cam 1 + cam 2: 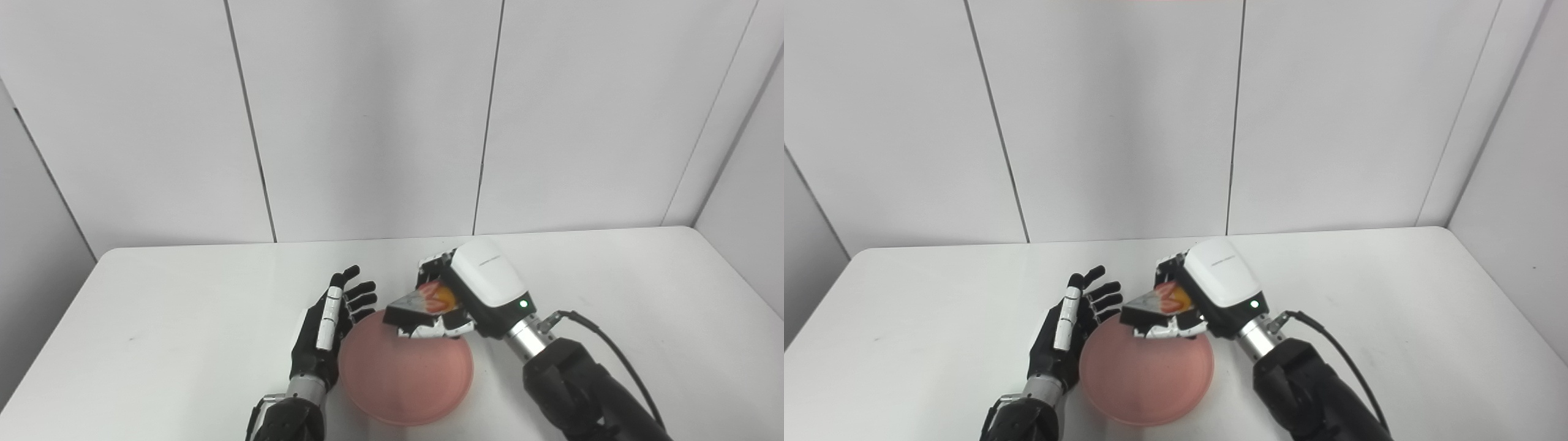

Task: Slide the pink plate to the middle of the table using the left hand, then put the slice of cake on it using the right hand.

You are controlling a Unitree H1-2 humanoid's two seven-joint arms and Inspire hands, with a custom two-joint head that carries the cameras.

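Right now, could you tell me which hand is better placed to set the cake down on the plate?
The right hand. It already grips the cake over the far rim of the plate, so it probably only needs to lower and let go. The left hand stands open beside the plate's left edge, holding nothing.

One pink plate point(405, 373) lies on the one white table point(153, 331), just beside the open left hand point(327, 327). One slice of cake point(422, 303) sits in the right hand point(471, 294). Two hands show.
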